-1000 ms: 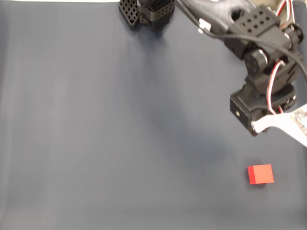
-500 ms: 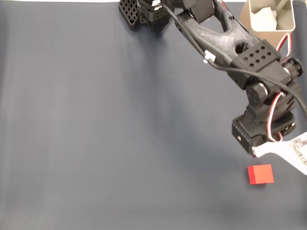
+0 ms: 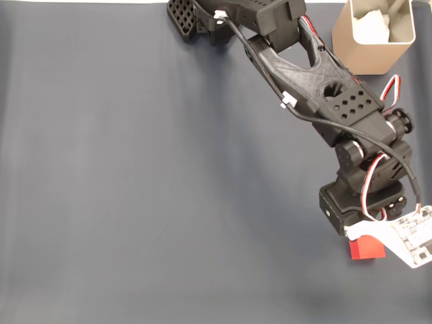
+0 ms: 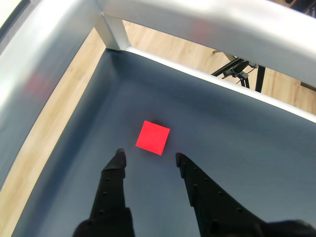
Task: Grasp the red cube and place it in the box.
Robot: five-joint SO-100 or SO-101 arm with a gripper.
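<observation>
The red cube [image 3: 366, 248] lies on the dark mat near the lower right of the fixed view, partly covered by the arm's wrist and white camera board. In the wrist view the cube [image 4: 153, 137] sits just ahead of my gripper [image 4: 148, 157], whose two black fingers are spread open with nothing between them. The tips stand a little short of the cube, one to each side. The box [image 3: 372, 37], beige with a pale inside, stands at the top right of the fixed view, far from the cube.
The arm's black base [image 3: 202, 17] sits at the top middle of the fixed view. In the wrist view a metal frame rail [image 4: 207, 24] and the mat's edge run close beyond the cube, with wooden floor behind. Open mat spreads to the left.
The arm has stretched down toward the cube, so its wrist now overlaps the cube's top edge in the fixed view. The box has come into sight. The cube has not moved.
</observation>
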